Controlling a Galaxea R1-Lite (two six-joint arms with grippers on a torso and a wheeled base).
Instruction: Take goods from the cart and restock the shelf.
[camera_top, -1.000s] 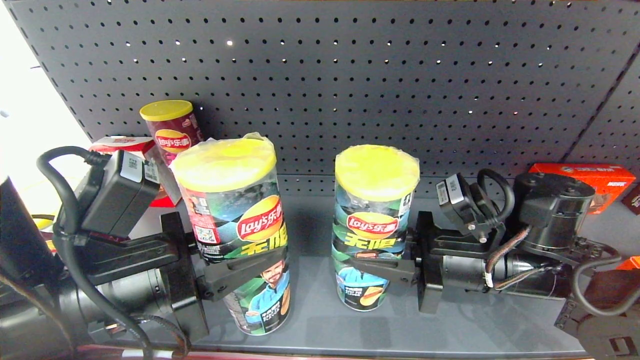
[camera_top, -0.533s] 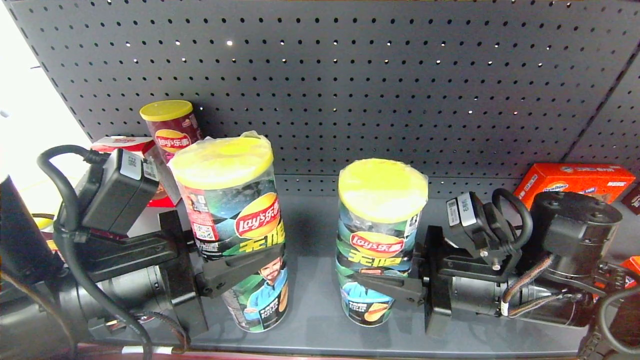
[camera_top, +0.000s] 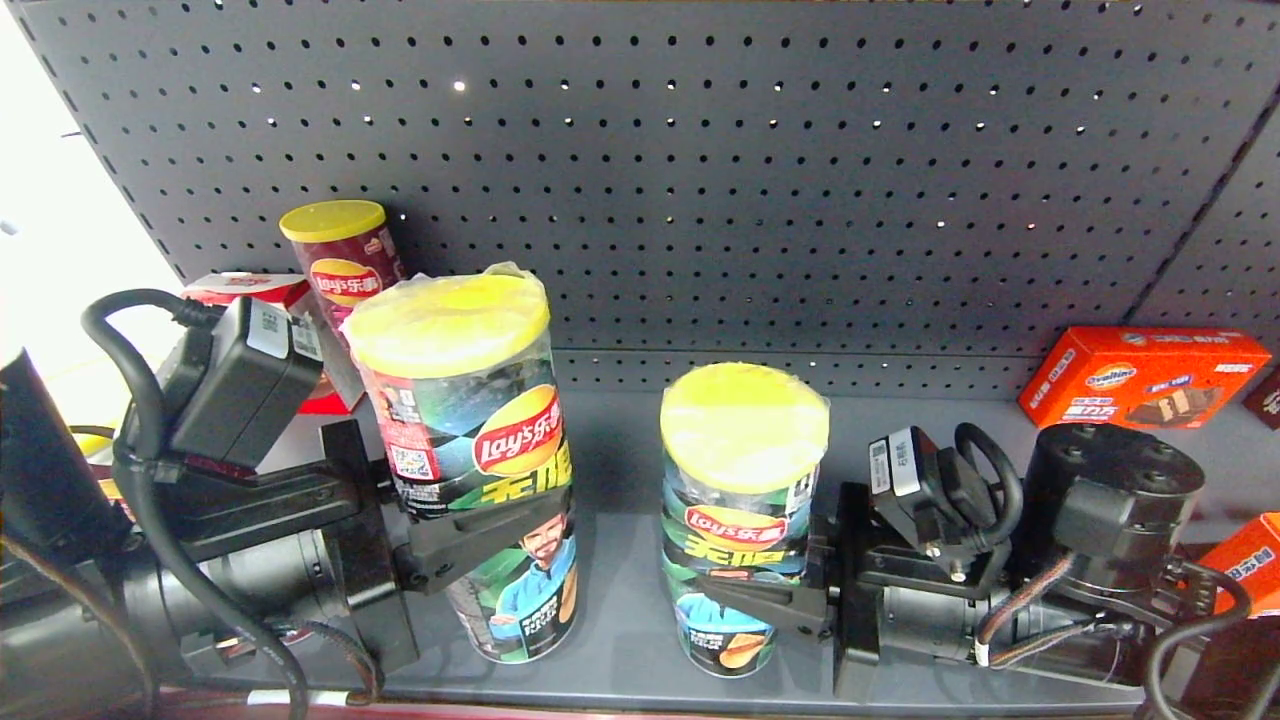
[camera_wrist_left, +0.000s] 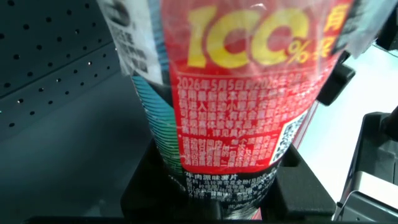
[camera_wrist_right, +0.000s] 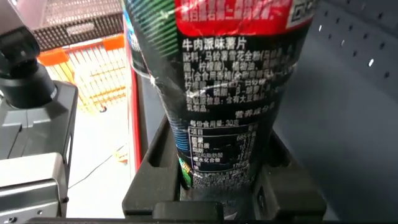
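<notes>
Restocking is midway: your left end effector (camera_top: 480, 540) clamps the left can (camera_top: 470, 440), your right end effector (camera_top: 745, 590) the right can (camera_top: 745, 470), both unreleased at the shelf (camera_top: 620, 600).

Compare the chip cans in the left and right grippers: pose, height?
Pose: the left can leans, lid toward the left end of the shelf; the right can stands nearly upright. Height: the left can's lid sits higher in the head view than the right can's. Place: the left can is near the small maroon can; the right can is mid-shelf. Shared: yellow lid, same print, clamped by the left gripper and right gripper.
</notes>
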